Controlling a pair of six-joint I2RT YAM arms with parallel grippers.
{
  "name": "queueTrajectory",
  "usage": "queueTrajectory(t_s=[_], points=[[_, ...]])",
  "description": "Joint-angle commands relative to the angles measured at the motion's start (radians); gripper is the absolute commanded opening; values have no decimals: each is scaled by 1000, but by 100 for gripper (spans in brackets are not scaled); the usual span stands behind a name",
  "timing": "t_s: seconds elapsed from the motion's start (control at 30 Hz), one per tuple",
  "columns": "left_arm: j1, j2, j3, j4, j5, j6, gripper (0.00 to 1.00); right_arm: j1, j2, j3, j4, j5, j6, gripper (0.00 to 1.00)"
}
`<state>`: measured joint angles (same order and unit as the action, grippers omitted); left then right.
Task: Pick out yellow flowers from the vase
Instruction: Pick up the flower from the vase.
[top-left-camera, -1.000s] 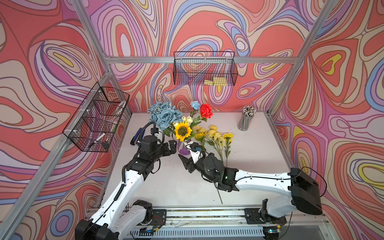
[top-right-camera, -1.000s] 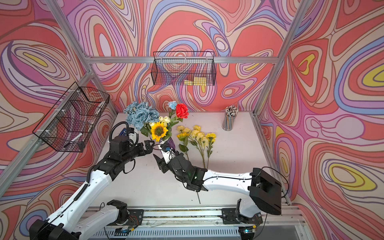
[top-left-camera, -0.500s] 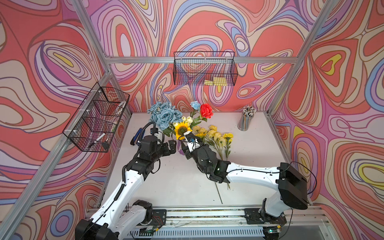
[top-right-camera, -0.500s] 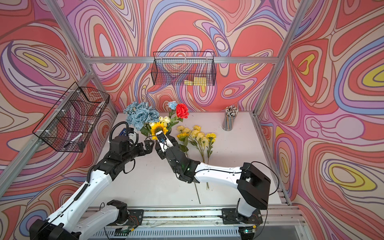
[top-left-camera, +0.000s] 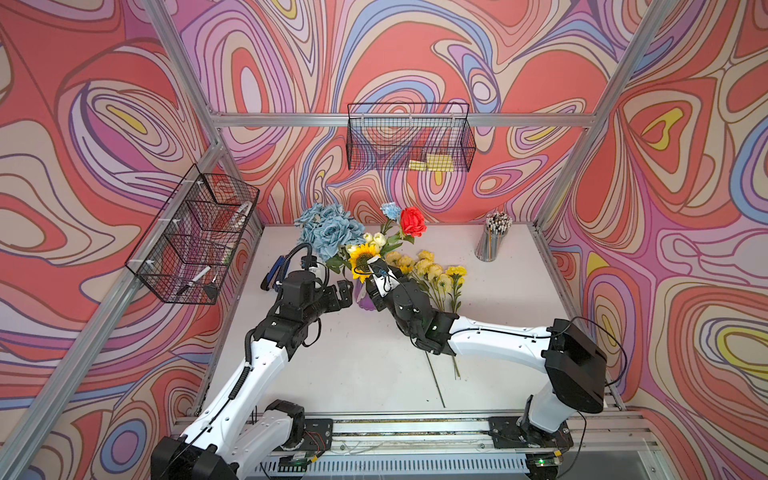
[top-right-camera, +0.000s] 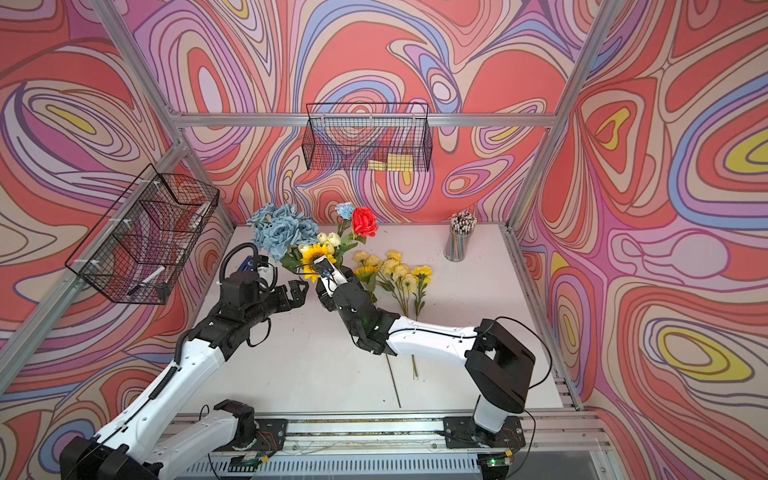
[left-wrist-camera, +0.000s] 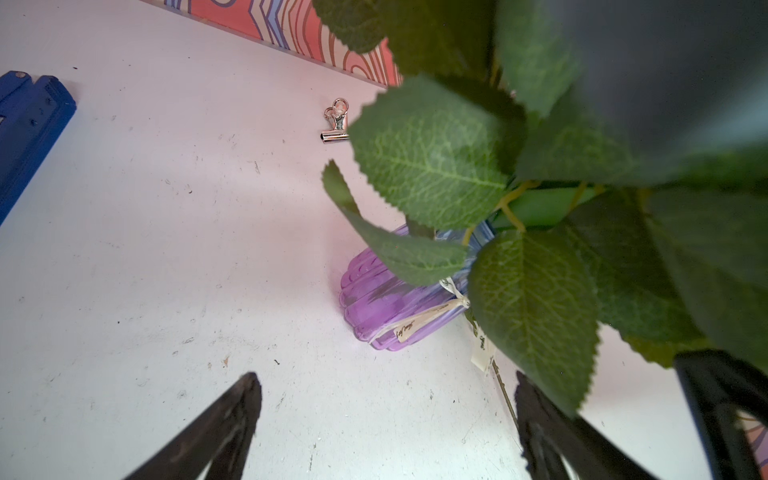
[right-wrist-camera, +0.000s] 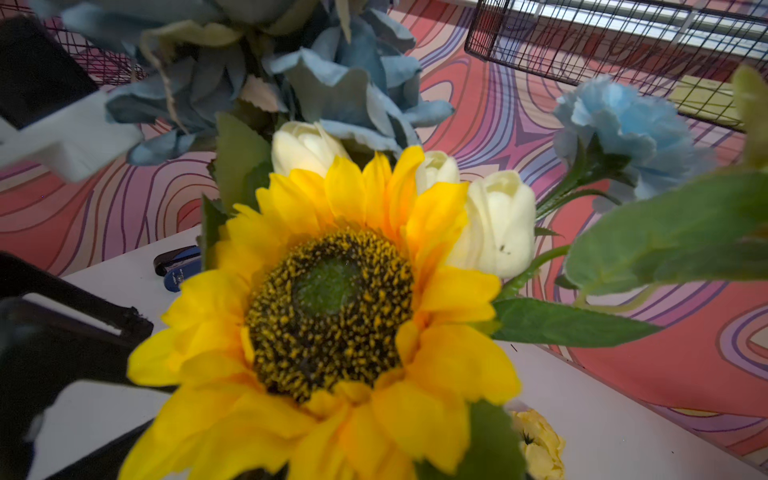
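Sunflower (right-wrist-camera: 328, 316) stands in vase (left-wrist-camera: 386, 307) mid-surface (top-left-camera: 353, 365), with blue roses (top-left-camera: 330, 230), cream tulips (right-wrist-camera: 494, 224) and red rose (top-left-camera: 412, 221). Other yellow flowers (top-left-camera: 428, 270) lie flat just beside vase, right arm's side. Right jaws at sunflower, hidden: cannot tell gap or grip. Left jaws wide, empty, near vase.

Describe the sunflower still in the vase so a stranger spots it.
Find the purple vase on the white table. In it, the sunflower sits beside cream buds and blue roses. It alone there has yellow petals round a dark centre.
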<state>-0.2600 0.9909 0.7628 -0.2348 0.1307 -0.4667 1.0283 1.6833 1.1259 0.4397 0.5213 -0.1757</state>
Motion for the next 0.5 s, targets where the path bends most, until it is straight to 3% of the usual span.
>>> queueTrajectory(t_s=[0.0,0.13,0.3,0.47], points=[[5,-1,4,13,-9,8,96,-7,33,46,4,-58,-15,52],[6,-13,3,8,-17,8,96,-7,44,62,10,-78,-8,36],[5,-11,4,3,-18,11,96,-6,35,79,-3,-87,-8,1],[5,-10,6,3,-18,11,96,-7,-15,70,-33,-82,3,0]])
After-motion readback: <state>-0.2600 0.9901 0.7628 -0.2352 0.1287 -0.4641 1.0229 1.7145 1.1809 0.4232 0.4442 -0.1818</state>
